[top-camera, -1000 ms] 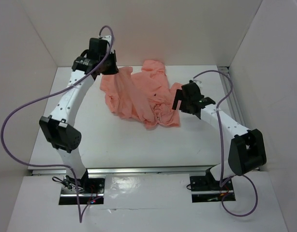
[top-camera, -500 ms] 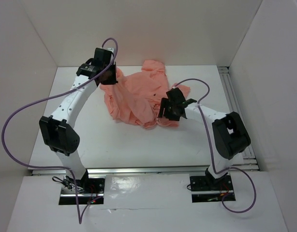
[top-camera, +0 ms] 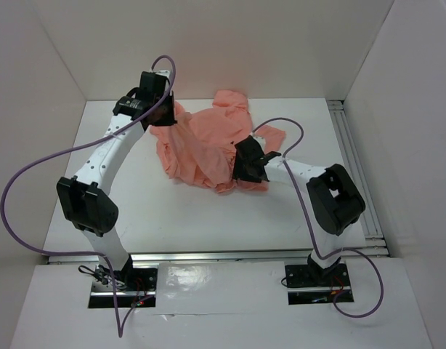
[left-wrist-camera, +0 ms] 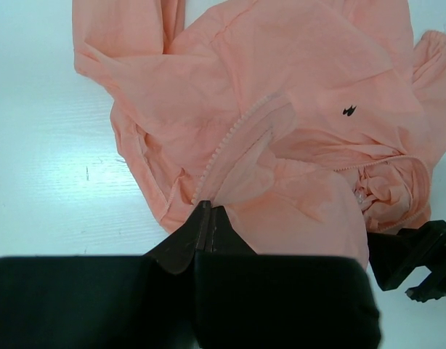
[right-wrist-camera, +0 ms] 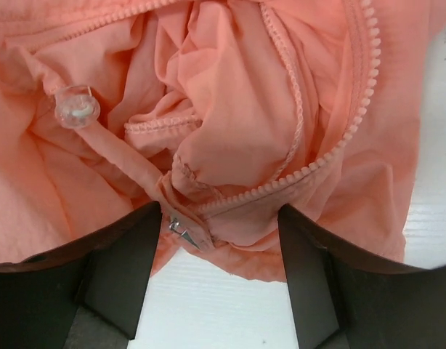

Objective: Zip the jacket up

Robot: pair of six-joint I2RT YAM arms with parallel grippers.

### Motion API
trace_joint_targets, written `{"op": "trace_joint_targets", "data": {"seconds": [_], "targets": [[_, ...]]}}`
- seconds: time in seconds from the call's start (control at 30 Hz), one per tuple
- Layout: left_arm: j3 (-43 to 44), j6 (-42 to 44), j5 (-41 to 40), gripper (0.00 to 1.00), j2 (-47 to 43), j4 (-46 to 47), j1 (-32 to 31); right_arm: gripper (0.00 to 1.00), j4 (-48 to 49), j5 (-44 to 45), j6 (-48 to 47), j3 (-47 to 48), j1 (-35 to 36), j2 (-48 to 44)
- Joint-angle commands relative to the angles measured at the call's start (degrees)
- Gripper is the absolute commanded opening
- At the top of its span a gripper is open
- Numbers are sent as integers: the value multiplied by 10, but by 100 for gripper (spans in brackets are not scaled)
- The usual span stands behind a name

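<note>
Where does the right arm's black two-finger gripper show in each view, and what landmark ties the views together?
Top external: right gripper mid-frame, at the near right edge of the salmon-pink fabric jacket.
Left wrist: right gripper black, in the bottom right corner beside the jacket.
Right wrist: its dark fingers rise from the bottom edge, open around the fabric.
Shared landmark: the jacket's bunched edge.

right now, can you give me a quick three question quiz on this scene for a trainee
1. True or false: the left gripper is shut on the jacket.
2. The right gripper is: A) shut on nothing, B) open astride the jacket's lower edge, C) clear of the jacket.
3. Which gripper is nearest the metal zipper end?
Key: 1 true; 2 B; 3 the right gripper.
</note>
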Motion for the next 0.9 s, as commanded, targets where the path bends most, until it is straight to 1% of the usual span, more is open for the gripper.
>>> {"op": "trace_joint_targets", "data": {"seconds": [0.0, 0.07, 0.1, 0.13, 0.2, 0.27, 0.37, 0.4, 0.43, 0.47, 0.5, 0.53, 0.57, 0.6, 0.63, 0.67, 0.7, 0.73, 0.77, 0.8, 0.83, 0.87], "targets": [[2, -7, -1, 0, -11, 14, 1, 59, -5, 44, 7, -8, 13, 19], [2, -7, -14, 0, -11, 14, 1, 43, -5, 56, 14, -13, 13, 19], [2, -7, -14, 0, -6, 14, 1, 30, -10, 61, 14, -19, 13, 14], [9, -7, -20, 0, -6, 14, 1, 23, -17, 68, 14, -20, 13, 6], [25, -7, -26, 0, -1, 9, 7, 13, -28, 87, 8, -8, 13, -16], [37, -1, -26, 0, -1, 9, 7, 0, -53, 104, 2, 4, 13, -54], [70, 7, -39, 0, -1, 16, 7, 0, -82, 132, -29, 39, -2, -105], [84, 7, -56, 0, -6, 23, 7, 0, -103, 145, -48, 60, -8, -120], [90, 20, -82, 0, -25, 49, 13, 0, -136, 166, -81, 95, -34, -180], [90, 20, -83, 0, -35, 49, 13, 0, -147, 172, -94, 109, -34, -180], [85, 33, -83, 0, -48, 79, 18, 0, -156, 172, -108, 119, -49, -207], [73, 44, -77, 0, -63, 102, 18, 0, -163, 172, -124, 130, -57, -220], [31, 59, -55, 0, -80, 130, 18, 0, -176, 172, -139, 140, -63, -230], [1, 86, -45, 0, -121, 163, 18, 0, -176, 153, -174, 148, -68, -251], [-34, 101, -32, 0, -143, 241, 18, 2, -176, 139, -193, 157, -68, -260], [-107, 114, -2, 0, -164, 282, 18, 3, -176, 106, -219, 162, -73, -267], [-146, 144, 29, 0, -186, 325, 18, 3, -176, 87, -227, 162, -74, -280], [-180, 157, 66, 0, -224, 363, 18, 3, -176, 67, -233, 162, -74, -280], [-208, 162, 104, 0, -232, 411, 18, 3, -176, 46, -233, 162, -74, -288], [-220, 169, 214, 0, -232, 403, 18, 3, -176, 18, -233, 140, -74, -294], [-213, 180, 268, 0, -227, 384, 18, 3, -169, 10, -226, 126, -74, -294], [-206, 180, 322, 0, -208, 347, 13, 3, -169, 10, -200, 112, -74, -294]]}}
